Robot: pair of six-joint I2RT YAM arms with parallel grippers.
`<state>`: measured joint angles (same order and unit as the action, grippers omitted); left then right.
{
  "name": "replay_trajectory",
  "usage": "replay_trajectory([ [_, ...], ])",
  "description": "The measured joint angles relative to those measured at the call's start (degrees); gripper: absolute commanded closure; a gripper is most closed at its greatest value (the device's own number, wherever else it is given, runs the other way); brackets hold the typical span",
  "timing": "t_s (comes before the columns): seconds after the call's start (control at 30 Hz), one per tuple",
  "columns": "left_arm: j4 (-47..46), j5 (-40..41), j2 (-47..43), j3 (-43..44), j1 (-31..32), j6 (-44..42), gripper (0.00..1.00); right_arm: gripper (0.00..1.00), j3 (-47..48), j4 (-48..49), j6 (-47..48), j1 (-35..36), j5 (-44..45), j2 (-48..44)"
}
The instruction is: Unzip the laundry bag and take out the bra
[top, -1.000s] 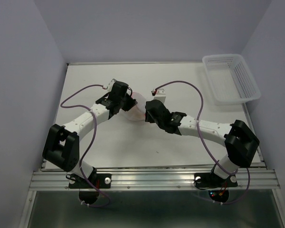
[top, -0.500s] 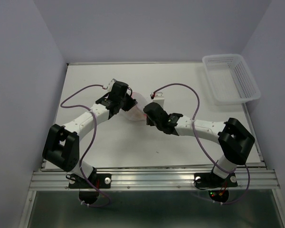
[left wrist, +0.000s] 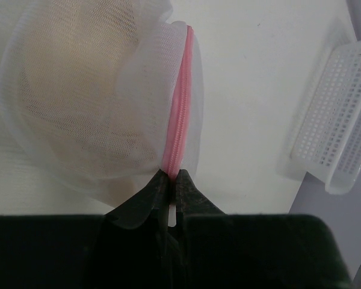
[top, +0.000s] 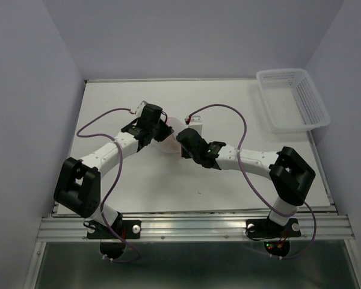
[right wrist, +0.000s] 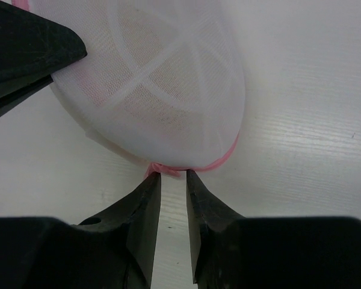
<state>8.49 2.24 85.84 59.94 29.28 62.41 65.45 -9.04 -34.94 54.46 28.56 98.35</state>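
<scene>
Mid-table, the laundry bag [top: 172,133] holds the bra [left wrist: 78,90]; the left gripper [left wrist: 170,180] clamps its pink zipper edging [left wrist: 180,108]; the right gripper [right wrist: 173,180], jaws slightly parted, should pinch the pink tab [right wrist: 156,169] squarely, then draw along the edging.

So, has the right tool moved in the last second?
Yes. The right tool has shifted left, away from the white basket, closing in on the laundry bag.

The white tabletop [top: 228,108] carries two things. The mesh laundry bag [top: 173,135], edged with pink zipper, sits just toward 9 o'clock from its centre. A white lattice basket [top: 313,102] sits at 2 o'clock, at the right edge.
</scene>
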Motion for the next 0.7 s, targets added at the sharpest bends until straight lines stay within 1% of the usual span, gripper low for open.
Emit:
replay_trajectory([
  [0.07, -0.09, 0.00, 0.00, -0.28, 0.00, 0.02, 1.00, 0.76, 0.46, 0.02, -0.33, 0.00, 0.11, 0.35],
  [0.13, -0.09, 0.00, -0.04, -0.37, -0.02, 0.04, 1.00, 0.77, 0.83, 0.02, -1.03, 0.02, 0.57, 0.92],
  [0.33, -0.13, -0.17, -0.22, -0.37, -0.02, 0.07, 1.00, 0.77, 1.49, 0.02, -2.62, 0.02, 2.56, 2.08],
  [0.47, -0.20, -0.31, -0.22, -0.48, -0.02, 0.09, 1.00, 0.74, 1.62, 0.09, -3.06, 0.02, 2.27, 2.67],
  [0.7, -0.63, -0.72, -0.24, -1.55, -0.02, 0.52, 1.00, 0.73, 1.62, 0.13, -3.34, 0.39, 1.92, 3.54],
])
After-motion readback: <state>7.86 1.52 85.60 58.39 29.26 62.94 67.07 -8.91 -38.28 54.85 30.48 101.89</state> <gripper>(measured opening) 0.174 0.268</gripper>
